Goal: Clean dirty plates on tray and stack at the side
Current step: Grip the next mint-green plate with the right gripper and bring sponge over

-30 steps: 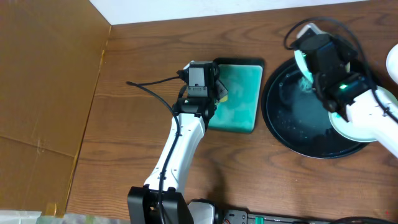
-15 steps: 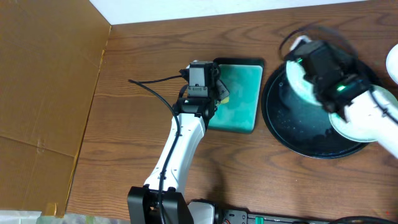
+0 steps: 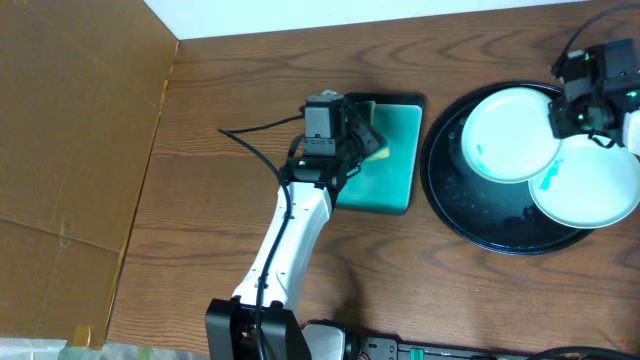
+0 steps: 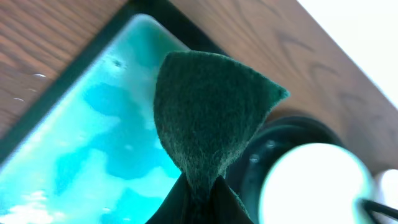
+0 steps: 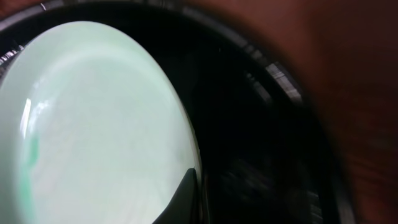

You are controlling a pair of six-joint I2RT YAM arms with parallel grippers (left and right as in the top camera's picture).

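The black tray (image 3: pixel 440 195) sits at the right. A pale mint plate (image 3: pixel 508 135) with a teal smear lies on its upper part, and a white plate (image 3: pixel 592 185) with a teal smear overlaps the tray's right rim. My right gripper (image 3: pixel 567 112) pinches the mint plate's right rim; in the right wrist view a finger (image 5: pixel 191 198) lies over the plate's (image 5: pixel 93 124) edge above the tray (image 5: pixel 261 124). My left gripper (image 3: pixel 360 138) is shut on a green sponge (image 4: pixel 208 121) and holds it over the teal dish (image 3: pixel 392 165). A third plate is not visible.
The teal dish shows a mottled teal pattern. A cardboard wall (image 3: pixel 70 150) stands along the left. A white wall (image 3: pixel 350 15) borders the far table edge. The mint plate also shows in the left wrist view (image 4: pixel 314 186).
The right arm swung from over the tray's middle to the tray's far right, and the mint plate now lies flat on the tray. The left gripper shifted slightly right with the sponge.
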